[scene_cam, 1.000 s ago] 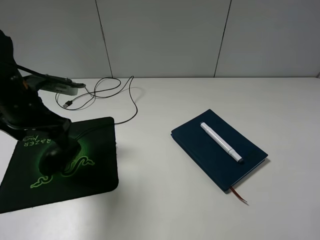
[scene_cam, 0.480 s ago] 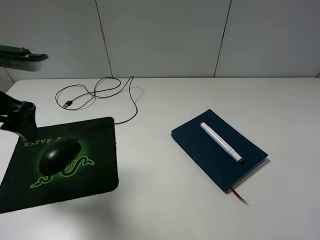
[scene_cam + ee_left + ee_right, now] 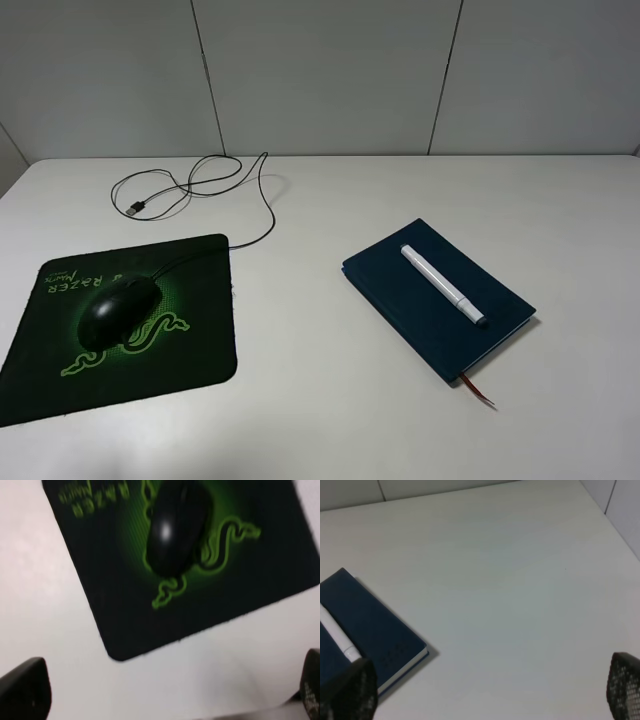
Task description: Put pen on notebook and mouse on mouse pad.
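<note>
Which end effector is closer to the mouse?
Left. Its end effector hangs above the mouse pad holding the mouse; the right end effector is over by the notebook.

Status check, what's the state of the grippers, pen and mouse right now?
Both grippers open, empty. Pen lying on notebook. Mouse sitting on mouse pad. Nothing in the way.

White table [image 3: 510,590]; navy notebook [image 3: 367,625] bearing white pen [image 3: 337,640]; right gripper [image 3: 490,692] fingertips spread wide, empty.

A glossy black oval plastic mouse [image 3: 118,309] lies on a matt black soft mouse pad [image 3: 190,350], upon a smooth white desk [image 3: 320,420].
</note>
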`<state>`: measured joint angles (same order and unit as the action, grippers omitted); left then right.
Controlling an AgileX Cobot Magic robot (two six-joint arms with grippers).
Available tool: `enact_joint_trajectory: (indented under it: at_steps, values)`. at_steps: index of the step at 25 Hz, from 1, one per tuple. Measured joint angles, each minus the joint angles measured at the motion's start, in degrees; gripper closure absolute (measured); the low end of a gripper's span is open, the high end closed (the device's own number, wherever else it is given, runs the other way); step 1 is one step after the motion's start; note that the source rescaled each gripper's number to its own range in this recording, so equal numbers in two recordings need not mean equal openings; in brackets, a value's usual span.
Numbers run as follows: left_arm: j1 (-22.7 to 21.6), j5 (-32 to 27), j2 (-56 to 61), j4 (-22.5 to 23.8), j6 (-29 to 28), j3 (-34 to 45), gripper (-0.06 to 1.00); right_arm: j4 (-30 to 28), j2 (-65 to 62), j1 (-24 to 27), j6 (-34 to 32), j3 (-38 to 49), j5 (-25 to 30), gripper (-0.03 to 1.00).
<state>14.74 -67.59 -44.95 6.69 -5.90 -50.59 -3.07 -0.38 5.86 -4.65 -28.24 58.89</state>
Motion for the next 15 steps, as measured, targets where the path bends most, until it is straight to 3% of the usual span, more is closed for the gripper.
enact_joint_trajectory:
  at_steps: [6, 15]
  values:
    - [0.0, -0.01, 13.94, -1.95, 0.6, 2.57, -0.06, 0.0, 0.0, 0.0, 0.0, 0.0, 0.0, -0.03]
    - [0.0, -0.01, 31.27, -8.2, 11.25, 11.0, -0.06, 0.0, 0.0, 0.0, 0.0, 0.0, 0.0, -0.03]
